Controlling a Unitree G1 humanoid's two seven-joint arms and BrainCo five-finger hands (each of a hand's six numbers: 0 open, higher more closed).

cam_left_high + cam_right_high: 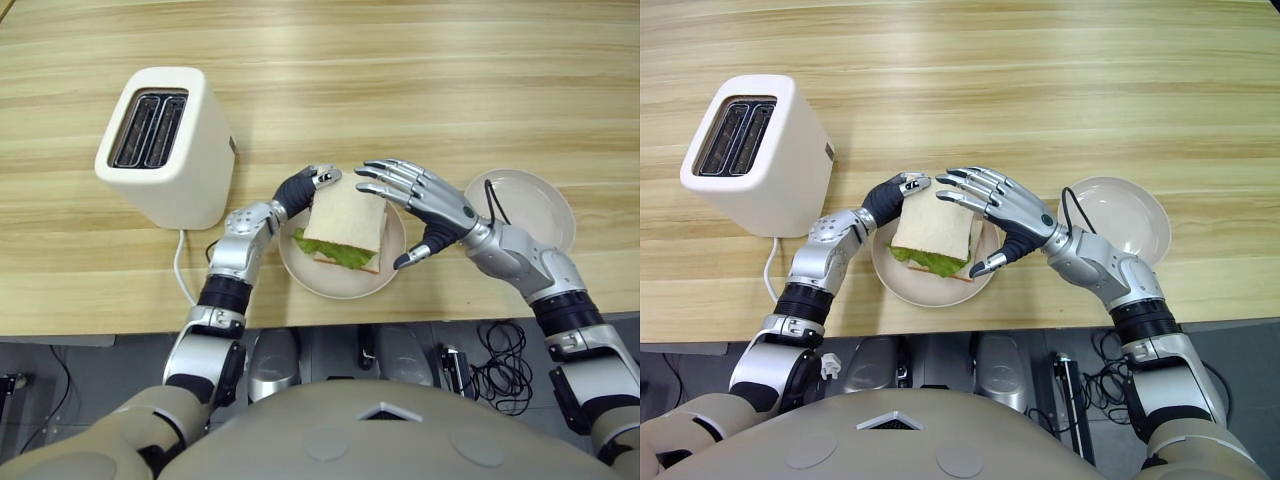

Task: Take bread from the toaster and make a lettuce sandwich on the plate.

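Observation:
A white toaster [165, 145] stands at the left with both slots empty. In front of me a cream plate [300, 268] holds a sandwich: green lettuce [335, 252] lies on a bottom slice, and a white top bread slice [345, 215] rests on it, slightly tilted. My left hand [300, 190] is at the top slice's far left corner, with its fingers curled over the bread's edge. My right hand [420, 200] is open, its fingers spread just above the sandwich's right edge and its thumb pointing down beside the plate.
A second, empty plate [525, 205] sits to the right, partly behind my right wrist. The toaster's white cord [182, 265] runs down to the table's front edge. Bare wooden tabletop stretches across the back.

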